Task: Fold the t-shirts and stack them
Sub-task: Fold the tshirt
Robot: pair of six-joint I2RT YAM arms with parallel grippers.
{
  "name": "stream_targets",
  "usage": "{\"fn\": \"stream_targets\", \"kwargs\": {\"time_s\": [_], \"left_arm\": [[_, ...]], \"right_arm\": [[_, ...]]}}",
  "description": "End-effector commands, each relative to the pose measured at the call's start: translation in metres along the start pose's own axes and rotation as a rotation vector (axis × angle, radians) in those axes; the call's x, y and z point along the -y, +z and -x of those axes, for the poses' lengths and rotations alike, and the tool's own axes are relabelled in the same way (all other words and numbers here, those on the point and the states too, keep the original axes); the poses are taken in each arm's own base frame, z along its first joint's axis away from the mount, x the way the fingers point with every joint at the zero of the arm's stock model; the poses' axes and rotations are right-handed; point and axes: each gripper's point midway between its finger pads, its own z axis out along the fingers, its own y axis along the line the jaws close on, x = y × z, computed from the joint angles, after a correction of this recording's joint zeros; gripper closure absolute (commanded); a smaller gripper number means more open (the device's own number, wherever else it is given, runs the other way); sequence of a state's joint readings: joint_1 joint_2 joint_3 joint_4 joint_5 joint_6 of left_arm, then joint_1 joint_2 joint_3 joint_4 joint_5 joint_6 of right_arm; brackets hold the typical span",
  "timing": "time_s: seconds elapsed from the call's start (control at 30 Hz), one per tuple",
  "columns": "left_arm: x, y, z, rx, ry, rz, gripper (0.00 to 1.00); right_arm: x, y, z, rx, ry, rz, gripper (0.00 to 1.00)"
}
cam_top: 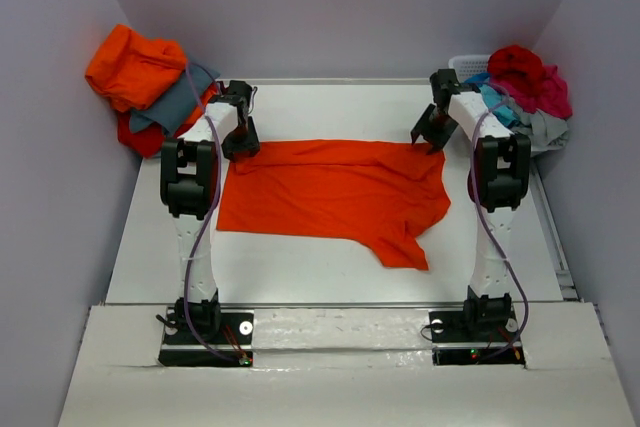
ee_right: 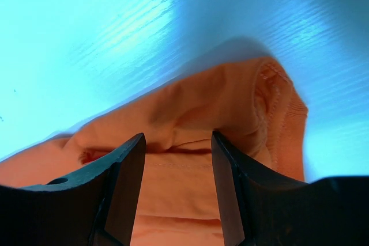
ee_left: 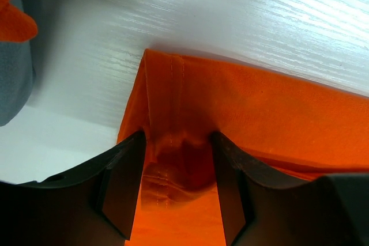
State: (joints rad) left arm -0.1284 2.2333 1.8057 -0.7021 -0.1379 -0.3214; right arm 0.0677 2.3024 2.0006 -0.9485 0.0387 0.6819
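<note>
Orange t-shirt [cam_top: 335,197] lies spread mid-surface [cam_top: 300,277]; a gripper stands at each far corner.
Left gripper [cam_top: 240,142] and right gripper [cam_top: 432,137] both stand part-open, fingers astride bunched cloth, not pinching it as far as visible. Risks, as I judge them: closing on only the top layer, so the corner slips out on lifting; an uneven pull, since the near-right flap [cam_top: 405,247] lies crooked and would skew the fold; the left arm brushing the shirt stack [cam_top: 150,82] just beside it.
</note>
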Motion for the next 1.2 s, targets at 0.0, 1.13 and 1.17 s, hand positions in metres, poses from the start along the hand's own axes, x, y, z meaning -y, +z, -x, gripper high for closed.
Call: {"fn": "stream_targets", "kwargs": {"time_s": [0.0, 1.13, 1.17], "left_arm": [[-0.010, -0.015, -0.008, -0.020, 0.011, 0.004, 0.39], [-0.016, -0.002, 0.000, -0.047, -0.024, -0.022, 0.39], [-0.014, 0.001, 0.001, -0.052, -0.023, -0.023, 0.39]], "right_arm": [[0.037, 0.006, 0.002, -0.011, 0.011, -0.163, 0.45], [0.046, 0.042, 0.008, -0.095, -0.197, -0.246, 0.47], [0.043, 0.042, 0.010, -0.087, -0.203, -0.232, 0.47]]}}
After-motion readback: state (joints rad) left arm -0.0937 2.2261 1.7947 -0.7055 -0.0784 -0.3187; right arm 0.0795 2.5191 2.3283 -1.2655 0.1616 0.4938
